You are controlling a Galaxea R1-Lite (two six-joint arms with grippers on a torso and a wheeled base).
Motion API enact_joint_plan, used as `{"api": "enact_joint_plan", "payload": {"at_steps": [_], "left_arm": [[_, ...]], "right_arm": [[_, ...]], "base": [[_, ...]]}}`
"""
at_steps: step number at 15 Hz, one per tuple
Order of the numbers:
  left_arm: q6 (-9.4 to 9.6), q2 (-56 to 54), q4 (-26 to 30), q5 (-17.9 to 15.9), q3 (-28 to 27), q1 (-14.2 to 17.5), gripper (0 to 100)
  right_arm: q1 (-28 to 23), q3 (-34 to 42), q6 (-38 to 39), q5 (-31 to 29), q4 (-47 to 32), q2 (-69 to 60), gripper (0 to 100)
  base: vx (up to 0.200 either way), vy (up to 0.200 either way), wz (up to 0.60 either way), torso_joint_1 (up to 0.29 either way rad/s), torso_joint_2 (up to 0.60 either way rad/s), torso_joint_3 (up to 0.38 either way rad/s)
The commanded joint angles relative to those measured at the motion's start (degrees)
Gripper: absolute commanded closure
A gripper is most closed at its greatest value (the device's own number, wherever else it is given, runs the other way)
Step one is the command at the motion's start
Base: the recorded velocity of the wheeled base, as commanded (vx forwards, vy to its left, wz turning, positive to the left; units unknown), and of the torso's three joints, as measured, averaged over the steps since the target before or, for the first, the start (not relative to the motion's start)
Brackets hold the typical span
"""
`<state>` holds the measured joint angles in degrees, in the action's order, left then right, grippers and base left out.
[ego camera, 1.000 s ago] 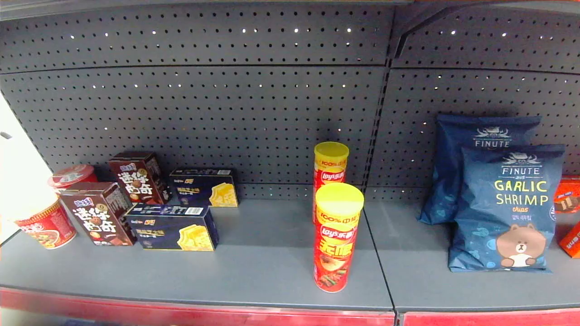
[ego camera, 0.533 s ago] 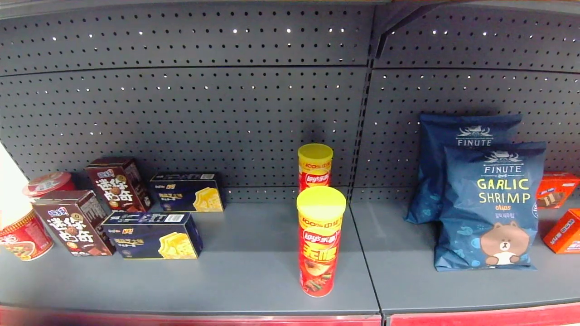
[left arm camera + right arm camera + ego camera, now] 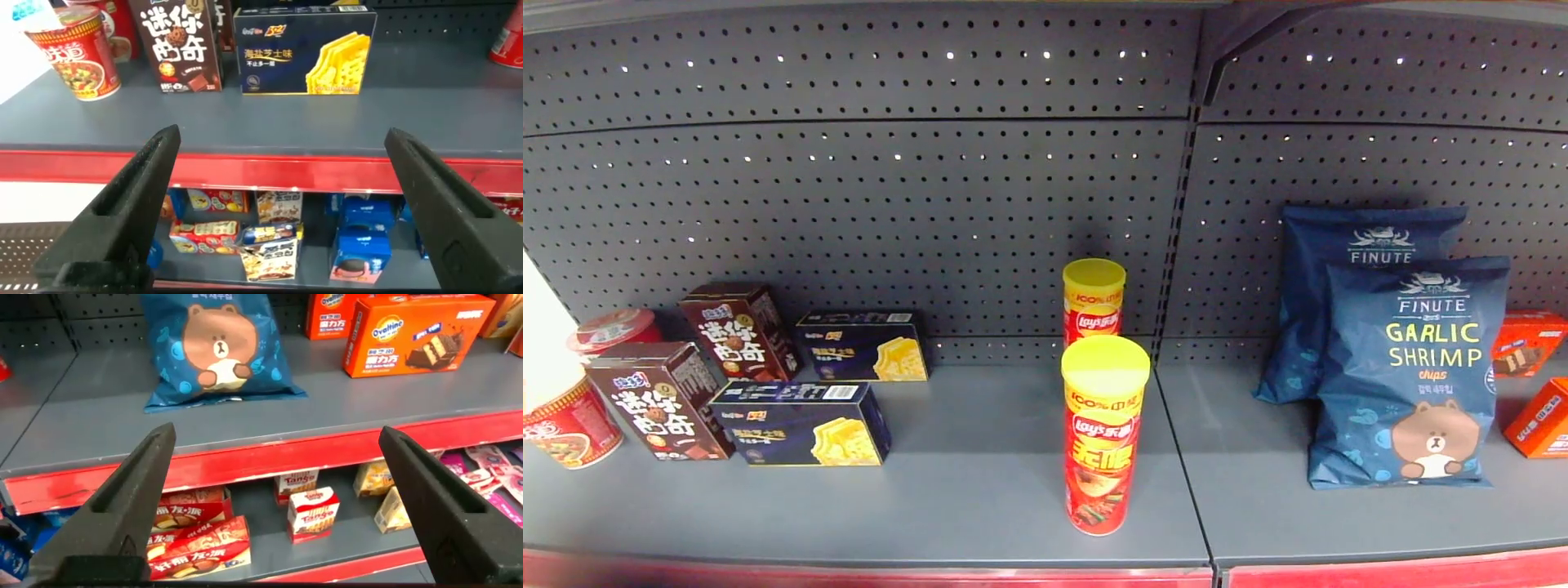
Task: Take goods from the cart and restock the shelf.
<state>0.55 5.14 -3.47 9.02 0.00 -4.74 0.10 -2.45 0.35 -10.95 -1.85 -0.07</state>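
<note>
Your left gripper (image 3: 282, 139) and right gripper (image 3: 276, 434) gape wide and empty, shelf (image 3: 458, 98) just ahead, since no goods are picked yet.

The grey shelf (image 3: 980, 490) is backed by a dark pegboard (image 3: 866, 204); light is seen through its holes. The shelf's edge (image 3: 849, 576) is trimmed red.

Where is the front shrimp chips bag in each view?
Head view: front shrimp chips bag, right bay, in front of a second bag.
Right wrist view: bag beside the orange box.
Left wrist view: not in it.
Shared landmark: red shelf edge.
</note>
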Motion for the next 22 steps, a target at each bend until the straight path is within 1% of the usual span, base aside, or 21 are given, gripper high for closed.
{"api": "enact_joint_plan", "payload": {"at_steps": [1,6,8,9,11,22], "left_arm": [[-0.11,0.22,-0.04,-0.06,0.00,0.00,0],[-1.52,0.22,-0.04,-0.32,0.00,0.00,0],[-2.83,0.22,-0.04,-0.14,0.00,0.00,0],[-3.98,0.22,-0.04,-0.23,0.00,0.00,0],[-4.50,0.22,-0.04,-0.32,0.00,0.00,0],[-4.15,0.22,-0.04,-0.67,0.00,0.00,0]], "right_arm": [[-0.01,-0.01,-0.09,-0.04,0.01,0.07,0],[-0.01,-0.01,-1.94,2.51,0.01,0.07,0],[-0.01,-0.01,-1.94,2.51,0.01,0.07,0],[-0.01,-0.01,-1.94,2.51,0.01,0.07,0],[-0.01,-0.01,-1.94,2.51,0.01,0.07,0],[-0.01,-0.01,-1.94,2.60,0.01,0.07,0]], "base": [[0.000,0.000,0.00,0.000,0.00,0.000],[0.000,0.000,0.00,0.000,0.00,0.000],[0.000,0.000,0.00,0.000,0.00,0.000],[0.200,0.000,0.00,0.007,0.01,0.002],[0.200,0.000,0.00,-0.005,0.00,0.005],[0.000,0.000,0.00,0.005,0.00,-0.001]]}}
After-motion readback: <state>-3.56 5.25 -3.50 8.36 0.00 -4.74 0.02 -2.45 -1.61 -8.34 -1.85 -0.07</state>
